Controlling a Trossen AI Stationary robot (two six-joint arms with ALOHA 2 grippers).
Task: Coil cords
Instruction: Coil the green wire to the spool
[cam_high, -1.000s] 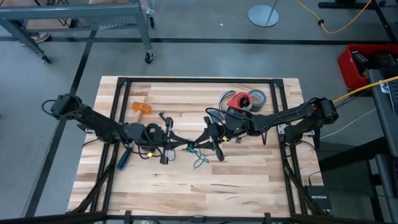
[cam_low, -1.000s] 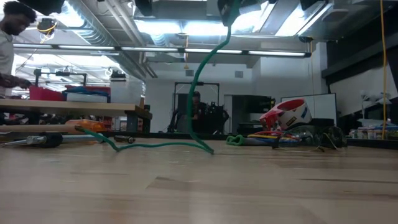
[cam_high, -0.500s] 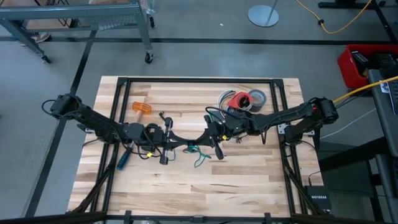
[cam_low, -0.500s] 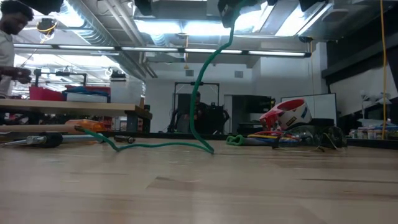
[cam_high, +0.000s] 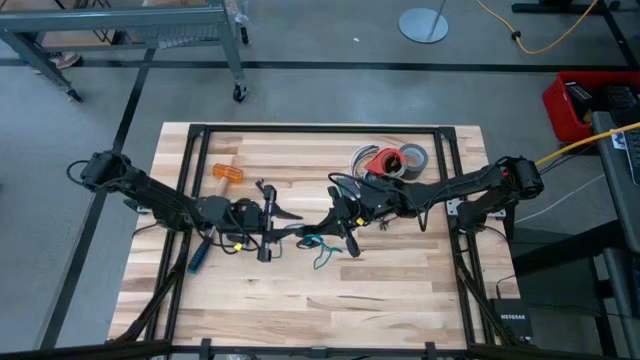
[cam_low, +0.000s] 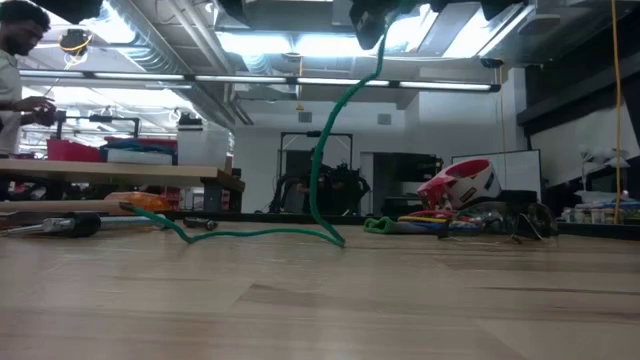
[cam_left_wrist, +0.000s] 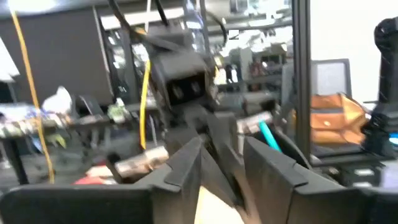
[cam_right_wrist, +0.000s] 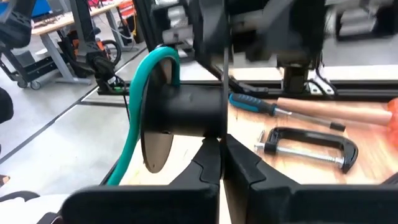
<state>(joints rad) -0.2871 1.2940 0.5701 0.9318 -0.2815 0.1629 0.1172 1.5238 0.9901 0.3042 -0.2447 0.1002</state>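
Teal-green cord (cam_high: 322, 248) lies at mid-table in the high view, between the left gripper (cam_high: 278, 224) and the right gripper (cam_high: 342, 235). At table height the same cord climbs from the wood to a dark gripper overhead. In the left wrist view the fingers (cam_left_wrist: 186, 163) stand apart around nothing; in the right wrist view the fingers (cam_right_wrist: 211, 158) are pinched together, the cord curving beside a black spool (cam_right_wrist: 183, 115).

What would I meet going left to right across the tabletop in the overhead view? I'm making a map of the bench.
blue-handled screwdriver → orange mallet head → left gripper → teal-green cord → right gripper → red tape roll → grey tape roll
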